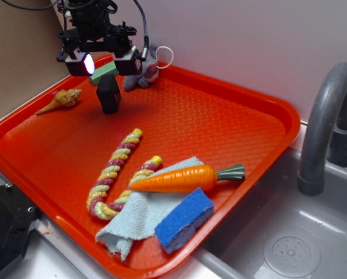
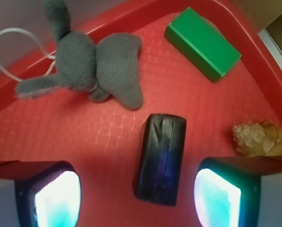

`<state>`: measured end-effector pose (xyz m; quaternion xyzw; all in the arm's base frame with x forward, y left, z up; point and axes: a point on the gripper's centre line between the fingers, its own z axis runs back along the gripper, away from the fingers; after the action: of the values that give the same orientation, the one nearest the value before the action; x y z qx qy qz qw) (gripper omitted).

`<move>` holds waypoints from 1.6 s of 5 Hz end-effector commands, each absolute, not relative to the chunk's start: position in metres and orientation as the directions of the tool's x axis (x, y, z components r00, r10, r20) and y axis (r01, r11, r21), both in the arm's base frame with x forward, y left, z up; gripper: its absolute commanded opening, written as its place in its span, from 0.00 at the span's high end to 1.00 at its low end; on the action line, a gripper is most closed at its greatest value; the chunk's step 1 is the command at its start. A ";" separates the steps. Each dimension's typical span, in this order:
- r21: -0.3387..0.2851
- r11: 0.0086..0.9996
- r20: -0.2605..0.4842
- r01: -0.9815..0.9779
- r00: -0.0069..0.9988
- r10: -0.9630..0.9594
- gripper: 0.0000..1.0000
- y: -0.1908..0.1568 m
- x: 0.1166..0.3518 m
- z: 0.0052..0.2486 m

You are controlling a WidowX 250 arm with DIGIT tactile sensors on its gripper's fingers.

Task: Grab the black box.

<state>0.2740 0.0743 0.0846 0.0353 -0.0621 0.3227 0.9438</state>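
Black box (image 2: 160, 159) stood on the orange tray (image 1: 231, 125) near its back corner, between the wide-open fingers of the gripper (image 2: 138, 201), which hovered above, holding nothing; a green block (image 2: 202, 43) and grey plush toy (image 2: 98, 64) lay nearby.

An orange tray (image 1: 243, 104) holds a green block (image 2: 202, 42) and grey plush toy (image 2: 91, 64) at the far corner, a shell (image 1: 60, 100) left, and a rope (image 1: 112, 174), carrot (image 1: 182, 178), cloth (image 1: 141, 215) and blue sponge (image 1: 185, 220) near. A faucet (image 1: 324, 122) stands right.
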 end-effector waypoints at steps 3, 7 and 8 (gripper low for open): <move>-0.036 0.806 0.070 -0.591 0.803 0.592 1.00 0.088 0.260 0.052; -0.027 0.991 0.184 -0.129 0.974 0.132 1.00 0.029 0.225 0.224; -0.074 0.993 0.161 -0.089 0.982 0.100 1.00 0.029 0.221 0.263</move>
<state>0.2216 0.0138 0.2449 -0.0347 -0.0601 0.0419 0.9967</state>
